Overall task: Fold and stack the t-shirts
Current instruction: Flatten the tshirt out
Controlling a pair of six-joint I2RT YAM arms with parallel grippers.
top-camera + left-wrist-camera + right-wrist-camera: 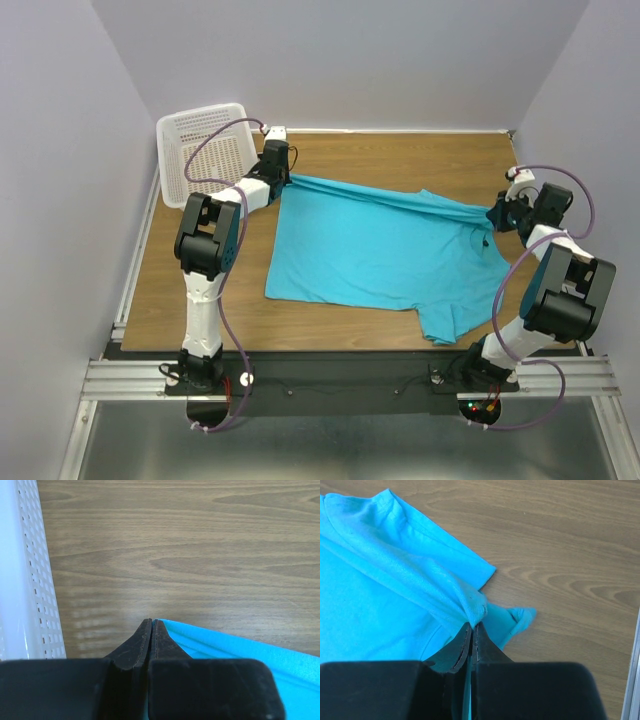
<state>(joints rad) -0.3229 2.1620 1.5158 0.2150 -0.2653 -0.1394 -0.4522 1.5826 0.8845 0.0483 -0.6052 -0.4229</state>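
Note:
A turquoise t-shirt (370, 250) lies spread across the wooden table, its far edge pulled taut between my two grippers. My left gripper (283, 180) is shut on the shirt's far left corner; in the left wrist view the cloth (240, 652) runs off to the right from the closed gripper (152, 621). My right gripper (497, 214) is shut on a bunched fold at the shirt's far right, near the sleeve. In the right wrist view the gathered shirt fabric (415, 585) comes out of the closed gripper (472, 625), and a sleeve end (517, 617) lies just beyond.
A white perforated basket (200, 150) stands at the far left corner, close beside my left gripper; its wall (35, 580) fills the left of the left wrist view. Bare wood (400, 155) lies beyond the shirt. Walls enclose the table on three sides.

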